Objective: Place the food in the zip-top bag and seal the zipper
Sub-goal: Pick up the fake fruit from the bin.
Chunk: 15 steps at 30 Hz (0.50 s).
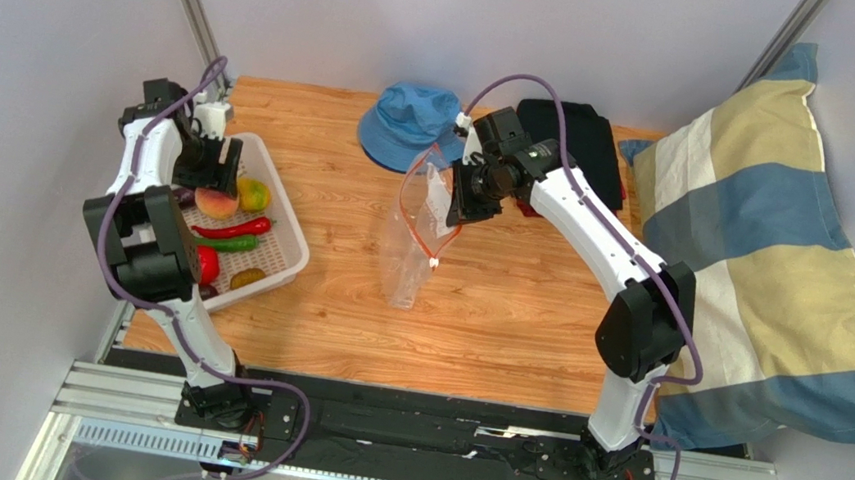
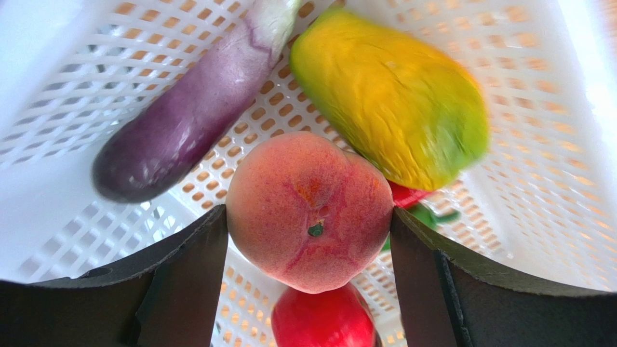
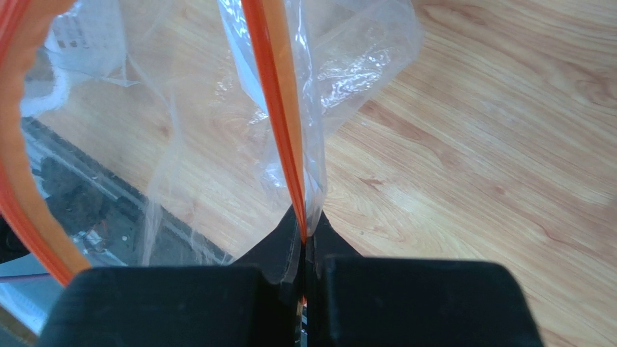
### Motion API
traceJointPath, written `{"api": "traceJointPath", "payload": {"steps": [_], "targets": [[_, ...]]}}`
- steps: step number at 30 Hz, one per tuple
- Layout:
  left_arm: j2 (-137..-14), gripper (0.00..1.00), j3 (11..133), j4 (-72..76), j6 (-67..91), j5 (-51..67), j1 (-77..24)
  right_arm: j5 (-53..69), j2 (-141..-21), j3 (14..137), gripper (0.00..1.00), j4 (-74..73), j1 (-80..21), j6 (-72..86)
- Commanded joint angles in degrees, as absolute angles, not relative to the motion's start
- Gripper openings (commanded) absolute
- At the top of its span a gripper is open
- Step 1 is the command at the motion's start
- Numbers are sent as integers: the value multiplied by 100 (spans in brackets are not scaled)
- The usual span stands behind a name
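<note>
Top external view first: at the far left we see the left gripper (image 1: pixel 213 175) lowered into the white mesh basket (image 1: pixel 290 241). Its fingers (image 2: pixel 185 278) press against either side of the peach (image 2: pixel 310 210), so we read it as clamped on that fruit. Through the left wrist camera, a dark purple piece (image 2: pixel 181 123) lies to the left of the peach. A yellow-green piece (image 2: pixel 391 94) lies beyond it to the right, and the red apple (image 2: pixel 322 322) sits just below. From above we also find the red chili (image 1: pixel 233 231) and the green chili (image 1: pixel 231 245) side by side in the basket.

Near the middle of the wooden table (image 1: pixel 534 316), the zip-top bag (image 1: pixel 404 268) hangs upright with its mouth open and its lower end on the wood. The right gripper (image 1: pixel 452 206) holds it from the right. Our right wrist view shows those fingers pressed together on the zipper (image 3: pixel 279 108). A small white slider (image 1: pixel 437 264) dangles at the strip's near end.

Behind the bag lie a blue hat (image 1: pixel 411 124) and a black cloth (image 1: pixel 583 137), with a striped pillow (image 1: pixel 768 235) at the far right.
</note>
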<state>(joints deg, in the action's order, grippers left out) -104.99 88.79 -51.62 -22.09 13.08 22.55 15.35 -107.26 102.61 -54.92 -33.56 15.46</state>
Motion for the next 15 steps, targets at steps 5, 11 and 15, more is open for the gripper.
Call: {"api": "traceJointPath", "payload": {"steps": [5, 11, 15], "targets": [[-9326, 40, 9359, -5563, -1767, 2774, 2259, 448, -9984, 10441, 0, -6082, -3576, 993], [-8791, 39, 9501, -5687, -1012, 4049, 1996, 597, -10809, 11020, 0, -6030, -3946, 1089], [-8228, 37, 9133, -5215, -328, 4605, 1286, 914, -11548, 11574, 0, -6012, -3929, 1248]]}}
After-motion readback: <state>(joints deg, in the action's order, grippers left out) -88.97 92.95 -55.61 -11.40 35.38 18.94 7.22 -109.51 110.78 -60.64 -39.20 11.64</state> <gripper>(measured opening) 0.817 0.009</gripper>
